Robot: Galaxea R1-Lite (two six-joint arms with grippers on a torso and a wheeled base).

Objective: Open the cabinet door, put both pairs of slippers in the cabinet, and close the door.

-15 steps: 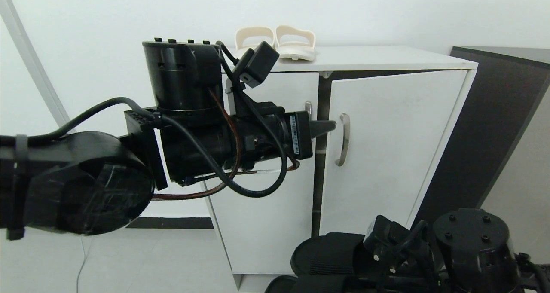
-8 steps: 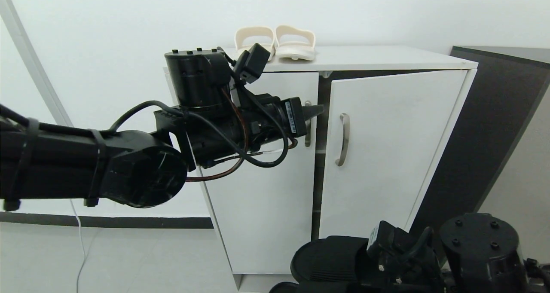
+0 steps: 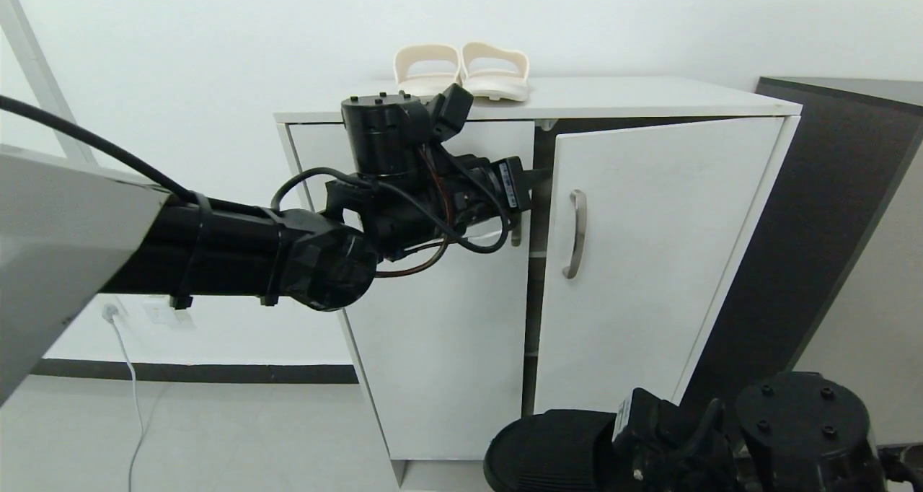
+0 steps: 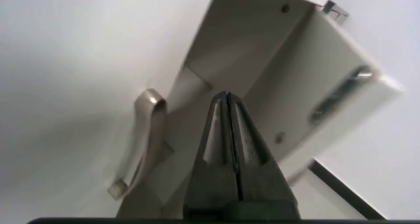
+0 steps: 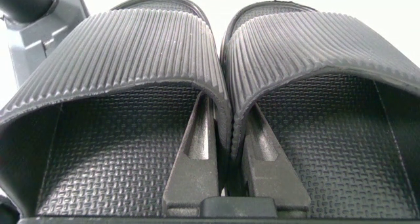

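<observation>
Nearest to me, my right claw (image 5: 228, 112) is clamped on the pair of black slippers (image 5: 151, 73). One finger (image 5: 197, 152) sits inside each slipper, under its ribbed strap, and the two inner side walls are pinched together between them. In the head view that pair sits low, in front of the foot of the white cabinet (image 3: 634, 97), below and to the right of my left claw (image 3: 539, 179). That left claw is closed with nothing in it, its two fingers lying flat against each other. Its tip pokes into the dark gap between the two doors, high up. The left door (image 3: 433, 348) lies behind and below the claw and looks closed. The left handle (image 4: 141, 152) is just beside the fingertips, and I cannot tell whether the claw touches the door's edge. The right door (image 3: 649, 261) stands ajar just to the right of the claw, with its inner face showing in the left wrist view. The right handle (image 3: 575, 234) hangs a little below and to the right of the tip, clear of it. Above and beyond the left claw, the cream slippers (image 3: 461, 70) sit side by side on the cabinet's top, close to the white wall (image 3: 180, 45). A dark grey unit (image 3: 829, 225) stands at the cabinet's far side, well apart from both claws.
</observation>
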